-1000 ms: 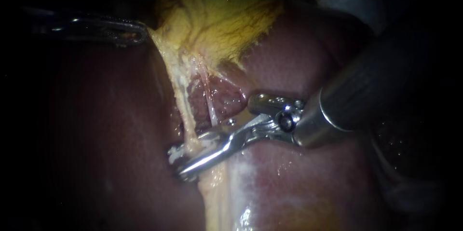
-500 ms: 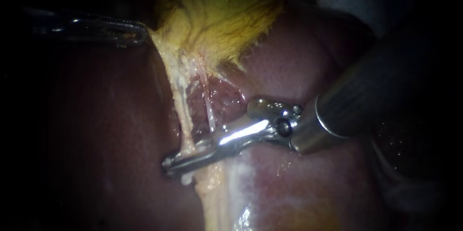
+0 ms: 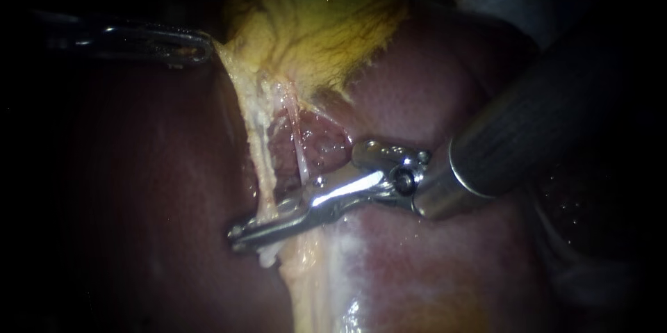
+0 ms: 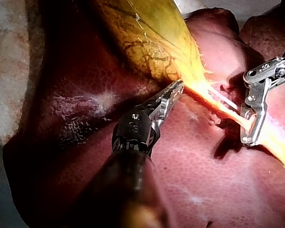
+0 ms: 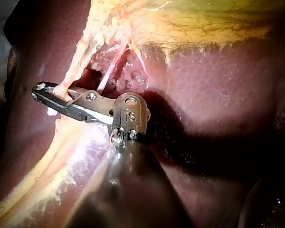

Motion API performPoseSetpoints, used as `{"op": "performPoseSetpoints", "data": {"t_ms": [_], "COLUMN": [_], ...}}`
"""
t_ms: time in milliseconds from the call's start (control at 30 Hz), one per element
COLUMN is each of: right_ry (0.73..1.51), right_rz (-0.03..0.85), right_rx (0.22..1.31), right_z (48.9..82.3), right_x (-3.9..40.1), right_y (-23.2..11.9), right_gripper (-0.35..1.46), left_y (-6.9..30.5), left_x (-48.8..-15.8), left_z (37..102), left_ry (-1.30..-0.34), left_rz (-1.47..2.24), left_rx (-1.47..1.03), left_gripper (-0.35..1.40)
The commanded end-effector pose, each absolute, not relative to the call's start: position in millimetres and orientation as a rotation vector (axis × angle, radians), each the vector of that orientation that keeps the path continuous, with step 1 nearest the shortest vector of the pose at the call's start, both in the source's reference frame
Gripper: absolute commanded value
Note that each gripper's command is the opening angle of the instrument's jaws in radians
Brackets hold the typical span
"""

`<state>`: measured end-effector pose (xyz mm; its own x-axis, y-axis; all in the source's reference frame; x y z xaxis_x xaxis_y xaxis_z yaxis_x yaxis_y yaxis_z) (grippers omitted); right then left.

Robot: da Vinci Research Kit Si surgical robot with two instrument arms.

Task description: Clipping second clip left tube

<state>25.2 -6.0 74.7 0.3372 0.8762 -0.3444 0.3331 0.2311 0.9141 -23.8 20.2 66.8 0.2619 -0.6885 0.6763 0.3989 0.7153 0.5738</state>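
Dark red liver (image 3: 431, 249) lies behind everything, with the yellow gallbladder (image 3: 326, 20) above it. The right instrument (image 3: 240, 234) has its end effector clenched across the left tube (image 3: 258, 145), low on that pale strand. The left instrument (image 3: 201, 48) has its end effector closed on the gallbladder's edge.

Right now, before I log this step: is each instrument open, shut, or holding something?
Left instrument: shut on the edge of the gallbladder.
Right instrument: shut on the left tube.
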Motion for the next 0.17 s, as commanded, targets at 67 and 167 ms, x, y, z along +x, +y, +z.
{"op": "performPoseSetpoints", "data": {"t_ms": [67,167], "right_ry": [1.229,1.229], "right_rz": [0.544,0.543], "right_rx": [1.342,1.342], "right_z": [74.7,74.7], "right_x": [25.1,25.1], "right_y": [-5.9,-6.0], "right_gripper": [-0.35,-0.35], "left_y": [20.2,20.2], "left_x": [-23.8,-23.8], "left_z": [66.8,66.8], "left_ry": [-1.075,-1.075], "left_rz": [-0.752,-0.752], "left_rx": [0.314,0.314], "left_gripper": [-0.35,-0.35]}}
